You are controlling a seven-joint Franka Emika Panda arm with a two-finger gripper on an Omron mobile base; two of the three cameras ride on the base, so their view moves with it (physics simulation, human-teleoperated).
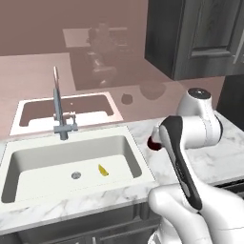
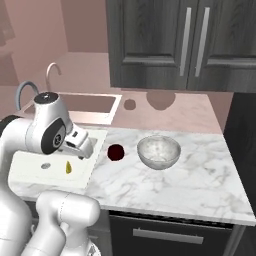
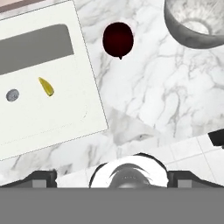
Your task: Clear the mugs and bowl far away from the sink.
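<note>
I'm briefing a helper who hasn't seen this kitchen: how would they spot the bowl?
Start at the wide white rectangular sink set in the white marble counter, then look along the counter away from it, under the dark cabinets. The round, deep, speckled grey-white glossy bowl sits there. Its only close neighbour, the small dark red round object between it and the sink, is far smaller.

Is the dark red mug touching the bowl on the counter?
Apart. In the right base view, bare marble counter shows plainly between the mug and the bowl.
</note>
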